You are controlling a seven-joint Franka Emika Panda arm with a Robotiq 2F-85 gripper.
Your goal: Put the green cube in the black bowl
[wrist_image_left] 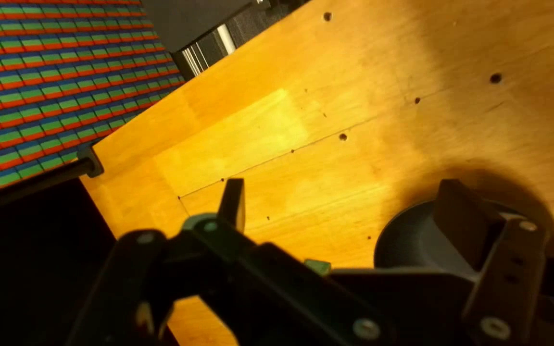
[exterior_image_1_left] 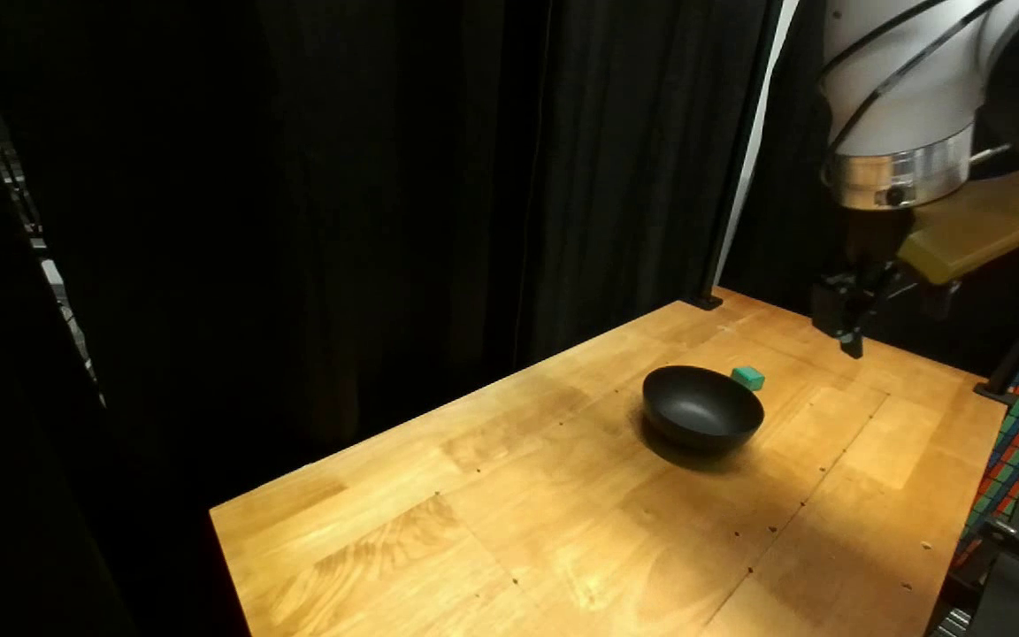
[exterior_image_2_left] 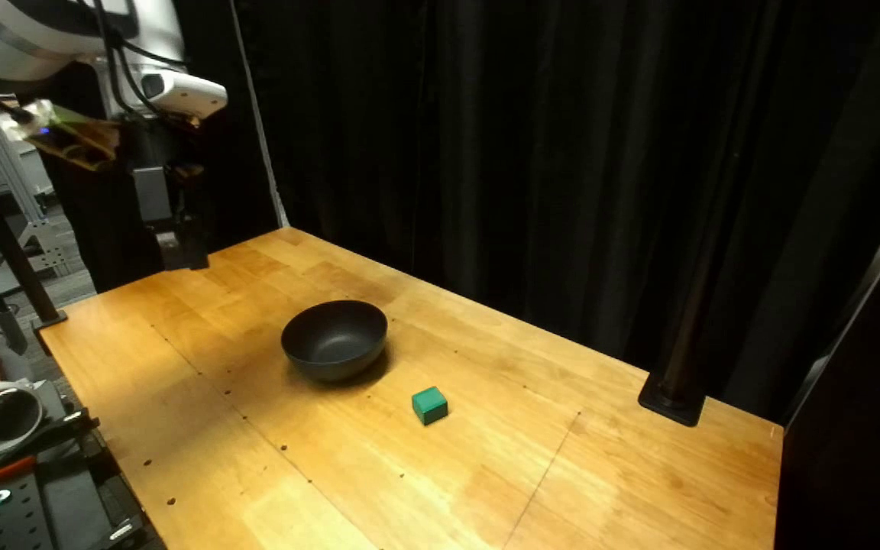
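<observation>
Reach for green cube [exterior_image_2_left: 430, 406]: judged to be the step in hand; grasping not yet done.
Cube's place: on the table [exterior_image_2_left: 562, 473], outside the black bowl [exterior_image_2_left: 335, 340] and near it, a strip of table being seen between them in an exterior view.
Gripper [wrist_image_left: 344, 194]: held up in the air, well apart from cube and bowl in both exterior views.
Jaws: spread wide, nothing gripped; table is seen between the fingers [wrist_image_left: 467, 221] in the wrist view.
Cube in wrist view: mostly hidden behind the gripper, a small green part showing.
Next move to cube: a shift to directly above it is judged to be called for, then a straight lowering with the fingers set astride two opposite faces. The bowl's rim should be kept out of the fingers' path, as a nudge could slide the bowl.
Bowl afterwards: lift, short carry and release over its middle would be required.
Cubes: 1 counted.
Bowls: 1 counted, upright, nothing seen inside.
Tables: 1 counted.
Arm [exterior_image_1_left: 907, 115]: 1 counted, with 1 gripper and 2 fingers.
Posts [exterior_image_2_left: 677, 367]: 2 counted in each exterior view; whether the same pair is shown cannot be told.
Coloured grid [wrist_image_left: 65, 72]: 1 patch, seen beyond the table edge in the wrist view.
</observation>
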